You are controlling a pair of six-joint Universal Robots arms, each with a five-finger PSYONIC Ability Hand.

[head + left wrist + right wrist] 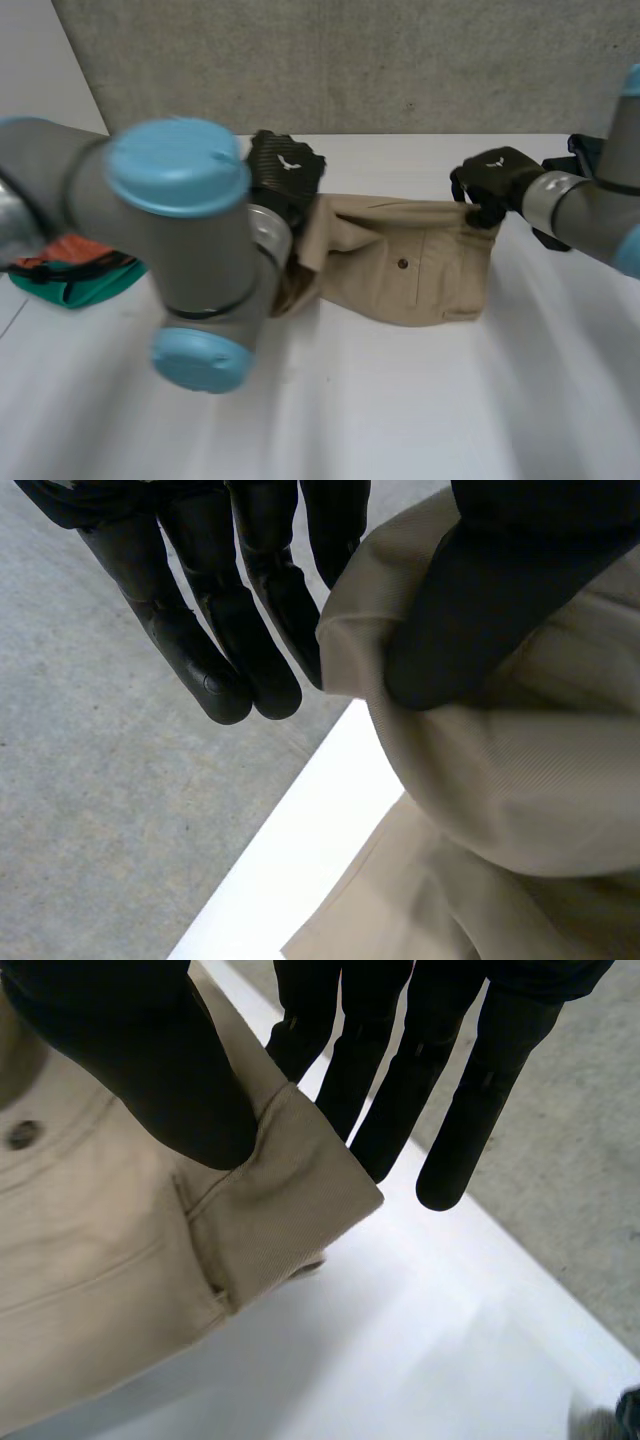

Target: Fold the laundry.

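A pair of beige trousers (405, 265) hangs stretched above the white table (400, 410) between my two hands. My left hand (285, 165) holds its upper left corner, partly hidden behind my left arm. In the left wrist view the thumb (470, 600) pinches the beige cloth (520, 780) against straight fingers (240, 620). My right hand (495, 180) grips the upper right corner. There the thumb (140, 1050) clamps the waistband corner (280, 1190) against the fingers (400, 1080), close to a dark button (22, 1134).
A heap of orange and green clothes (70, 270) lies at the table's left edge behind my left arm. A dark item (580, 150) sits at the far right. The table's far edge (300, 850) borders a grey wall (560, 1160).
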